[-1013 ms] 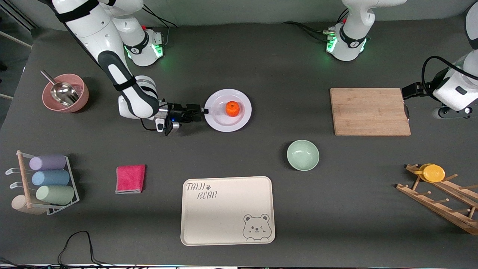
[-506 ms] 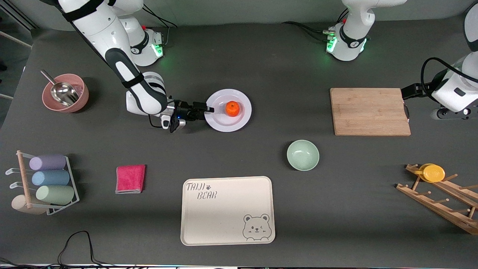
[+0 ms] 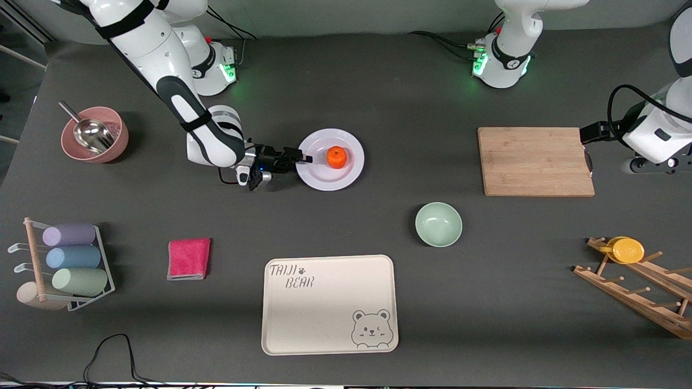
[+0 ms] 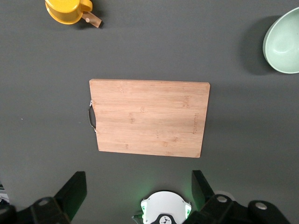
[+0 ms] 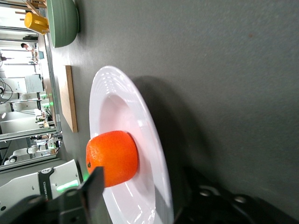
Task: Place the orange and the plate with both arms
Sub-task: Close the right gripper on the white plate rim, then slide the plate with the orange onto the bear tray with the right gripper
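Orange (image 3: 337,157) sat on white plate (image 3: 348,173). Right gripper (image 3: 306,159) straddled the plate's rim, 2 fingers apart, 1 above, 1 below. Left gripper (image 4: 135,198) hung wide apart above cutting board (image 4: 149,116), waiting.

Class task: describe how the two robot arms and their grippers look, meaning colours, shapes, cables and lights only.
Both arms have rounded white segments with dark grey joints. The right gripper and the left gripper are black with two fingers. Black cables trail from each arm; green lights glow on both bases.
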You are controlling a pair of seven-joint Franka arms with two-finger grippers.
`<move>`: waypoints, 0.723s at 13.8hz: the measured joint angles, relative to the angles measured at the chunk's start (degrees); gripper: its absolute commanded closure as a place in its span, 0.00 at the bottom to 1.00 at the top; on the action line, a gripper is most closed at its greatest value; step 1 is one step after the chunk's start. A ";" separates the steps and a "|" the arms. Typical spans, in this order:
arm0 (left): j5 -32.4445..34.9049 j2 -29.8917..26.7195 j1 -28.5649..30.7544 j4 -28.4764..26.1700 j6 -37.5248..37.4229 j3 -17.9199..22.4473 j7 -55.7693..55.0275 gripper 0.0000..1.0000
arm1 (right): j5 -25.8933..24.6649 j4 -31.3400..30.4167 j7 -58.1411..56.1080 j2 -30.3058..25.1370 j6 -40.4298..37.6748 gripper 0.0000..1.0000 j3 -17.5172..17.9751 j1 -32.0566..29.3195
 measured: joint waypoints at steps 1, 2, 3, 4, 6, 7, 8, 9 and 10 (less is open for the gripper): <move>0.00 0.00 0.00 0.00 0.00 0.01 0.00 0.00 | 0.02 0.01 0.00 0.03 0.00 1.00 0.05 0.00; 0.00 0.00 0.00 -0.01 0.00 0.02 0.00 0.00 | 0.03 0.01 -0.01 0.04 0.00 1.00 0.05 0.00; 0.00 0.01 0.00 -0.01 0.00 0.02 0.00 0.00 | 0.06 0.03 -0.01 0.04 0.00 1.00 0.05 -0.01; 0.00 0.02 0.00 -0.01 0.00 0.02 0.00 0.00 | 0.13 0.06 -0.01 0.04 0.00 1.00 0.05 -0.02; 0.00 0.06 0.00 -0.02 0.00 0.02 0.00 0.00 | 0.25 0.09 0.00 0.09 0.04 1.00 0.04 -0.06; 0.00 0.08 0.00 -0.03 0.00 0.02 0.00 0.00 | 0.28 0.12 0.00 0.12 0.04 1.00 0.04 -0.11; 0.00 0.11 0.00 -0.03 0.00 0.03 0.00 0.00 | 0.35 0.17 0.05 0.14 -0.03 1.00 0.03 -0.23; 0.00 0.14 0.00 -0.03 0.00 0.03 0.00 0.00 | 0.50 0.23 0.10 0.17 -0.50 1.00 0.00 -0.48; 0.00 0.18 0.00 -0.03 0.02 0.02 0.00 0.00 | 0.65 0.27 0.20 0.20 -2.22 1.00 -0.05 -0.96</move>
